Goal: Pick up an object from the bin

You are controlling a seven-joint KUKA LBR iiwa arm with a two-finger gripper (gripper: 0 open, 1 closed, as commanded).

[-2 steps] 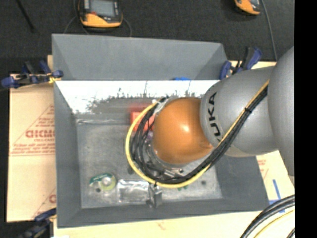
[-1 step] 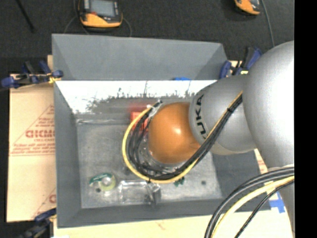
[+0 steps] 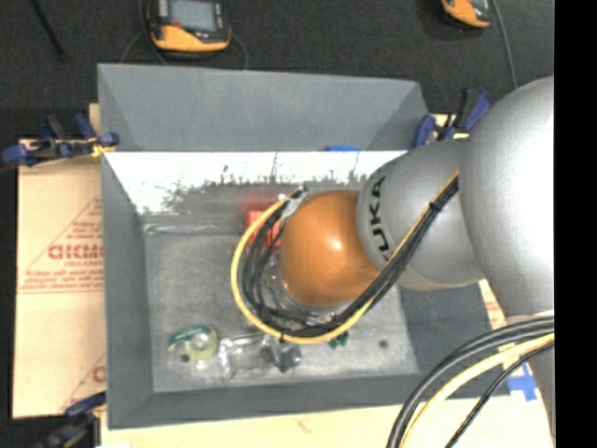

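We see one gripper [image 3: 280,353] over the middle of the bin, its grip we cannot tell, one clear plastic piece [image 3: 238,351] in front, one green-white ring [image 3: 193,343] further left, one red item [image 3: 257,217] just behind

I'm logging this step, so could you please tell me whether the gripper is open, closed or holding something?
Gripper: cannot be told, mostly hidden beneath the arm's orange cover.

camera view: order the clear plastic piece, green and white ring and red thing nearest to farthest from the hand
1. red thing, just behind the hand
2. clear plastic piece, in front of the hand
3. green and white ring, further toward the view's left
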